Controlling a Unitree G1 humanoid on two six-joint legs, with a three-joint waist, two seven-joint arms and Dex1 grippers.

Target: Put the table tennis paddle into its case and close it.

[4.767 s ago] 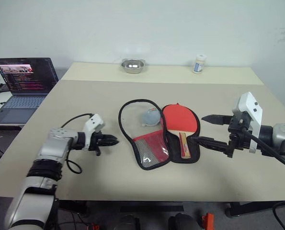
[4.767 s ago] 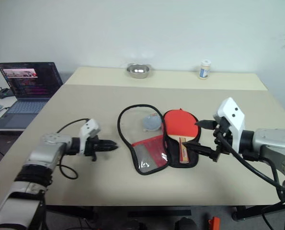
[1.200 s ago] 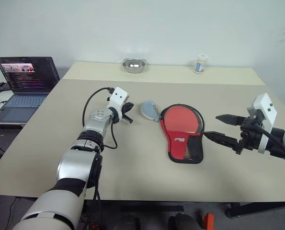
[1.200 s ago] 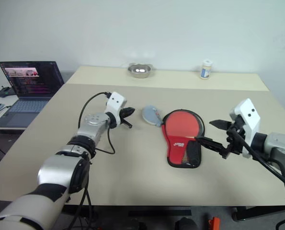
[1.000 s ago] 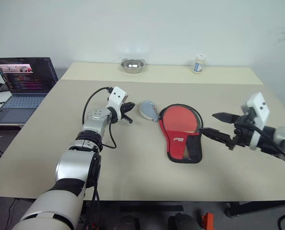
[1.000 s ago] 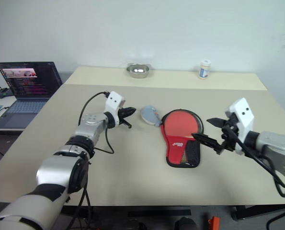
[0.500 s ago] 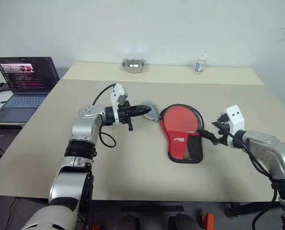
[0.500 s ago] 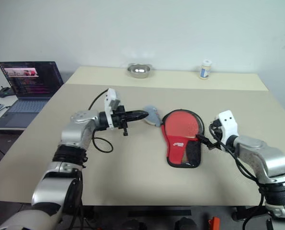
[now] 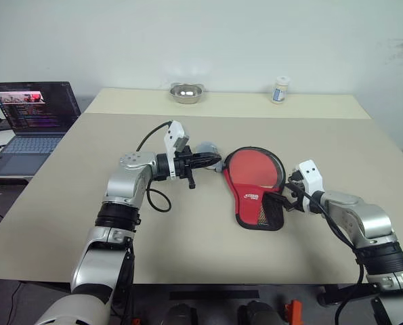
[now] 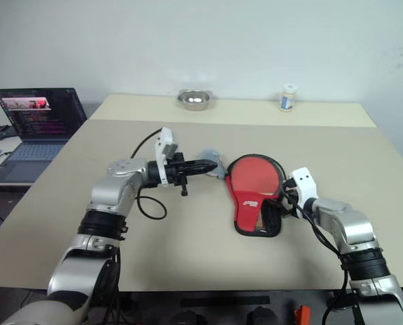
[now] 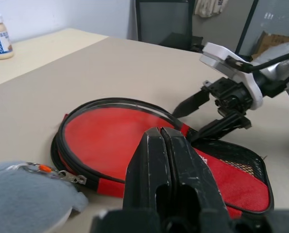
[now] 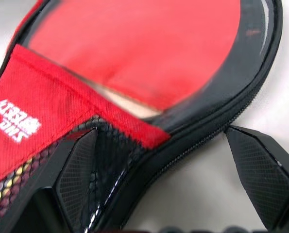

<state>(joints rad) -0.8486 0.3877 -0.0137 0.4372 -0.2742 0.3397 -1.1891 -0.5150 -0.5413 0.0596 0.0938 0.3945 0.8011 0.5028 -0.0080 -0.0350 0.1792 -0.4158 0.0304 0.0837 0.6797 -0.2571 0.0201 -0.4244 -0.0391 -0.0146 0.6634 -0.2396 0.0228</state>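
The middle of the worktop (image 9: 187,250) is taken up by the case (image 9: 257,188), which lies flat. Its left flank is crowded by the left hand (image 9: 211,160), held pinched together, and by a grey pouch (image 9: 206,149) just behind those fingers. Its right edge is straddled by the spread right hand (image 9: 280,194). Bare surface is left in front of the case and along both sides. Well back stand a metal bowl (image 9: 187,92) and a small bottle (image 9: 280,89); a laptop (image 9: 26,118) sits off to the left.
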